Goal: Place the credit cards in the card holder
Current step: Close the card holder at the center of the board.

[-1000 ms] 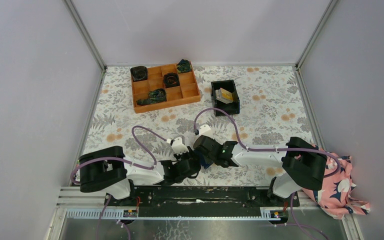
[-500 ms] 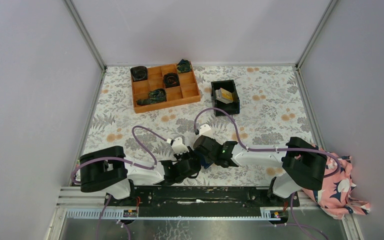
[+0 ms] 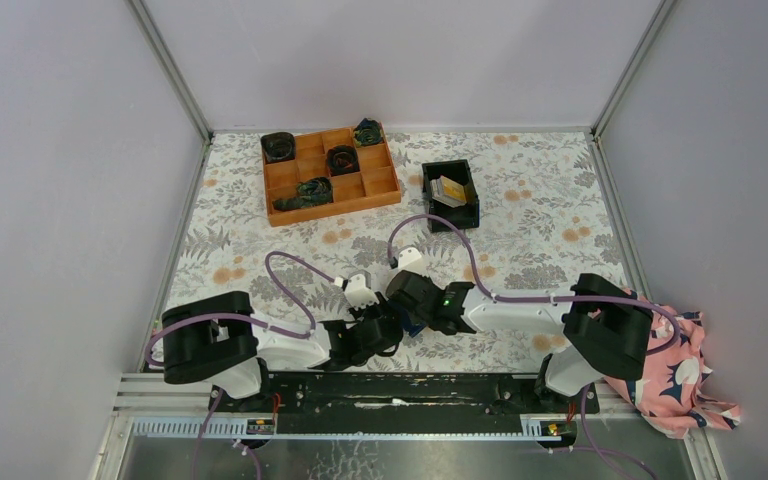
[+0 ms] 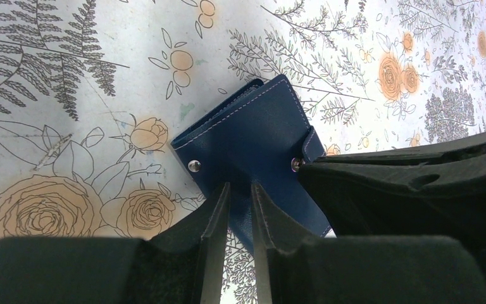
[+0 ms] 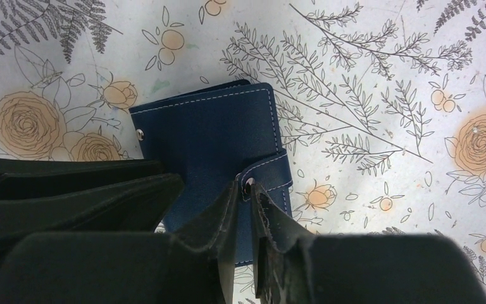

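Note:
The card holder (image 4: pixel 253 136) is a navy wallet lying folded on the flowered table near the front middle, mostly hidden under both grippers in the top view (image 3: pixel 413 326). My left gripper (image 4: pixel 240 190) is part open at its near edge, with blue leather showing between the narrow jaws. My right gripper (image 5: pixel 247 187) is shut on the snap tab (image 5: pixel 273 166) at the wallet's (image 5: pixel 205 130) right side. The credit cards (image 3: pixel 449 188), yellow-orange and grey, lie in the black bin (image 3: pixel 450 215) at the back. The two grippers (image 3: pixel 390 328) (image 3: pixel 408 312) meet tip to tip over the wallet.
An orange compartment tray (image 3: pixel 380 190) with dark rolled items stands at the back left of the bin. A pink flowered cloth (image 3: pixel 680 380) hangs off the front right corner. Purple cables loop above both arms. Grey walls close in three sides.
The right gripper's jaws have narrowed onto the snap tab. Both arms have hardly moved and the wallet stays in place.

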